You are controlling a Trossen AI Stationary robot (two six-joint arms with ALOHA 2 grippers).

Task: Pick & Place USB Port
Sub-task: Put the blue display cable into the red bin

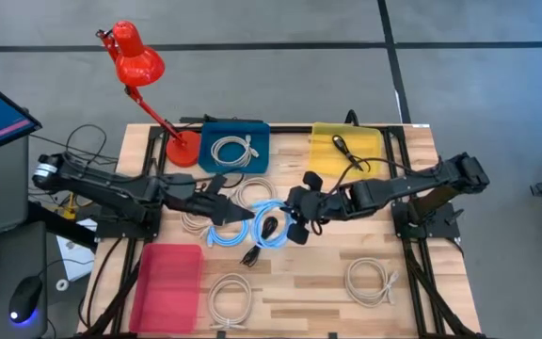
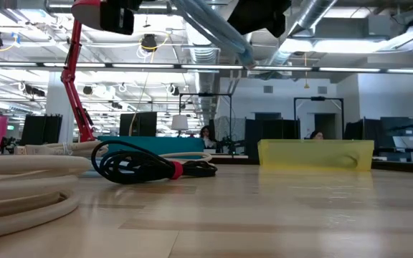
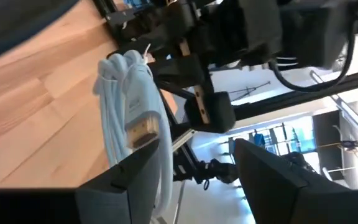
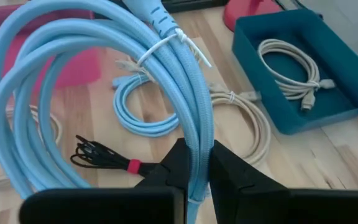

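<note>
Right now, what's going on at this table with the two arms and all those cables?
The right gripper is shut on a coiled light blue cable, holding it above the middle of the table. The left gripper sits just across from it, open, with a pale blue cable bundle lying against one finger. A white cable already lies in the blue bin, a black one in the yellow bin; the red bin looks empty.

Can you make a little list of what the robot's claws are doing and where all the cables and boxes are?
right claw: shut on light blue cable coil, lifted above the table
left claw: open, beside the same coil's gold plug
blue bin: holds a white cable
yellow bin: holds a black cable
pink bin: front left
</note>
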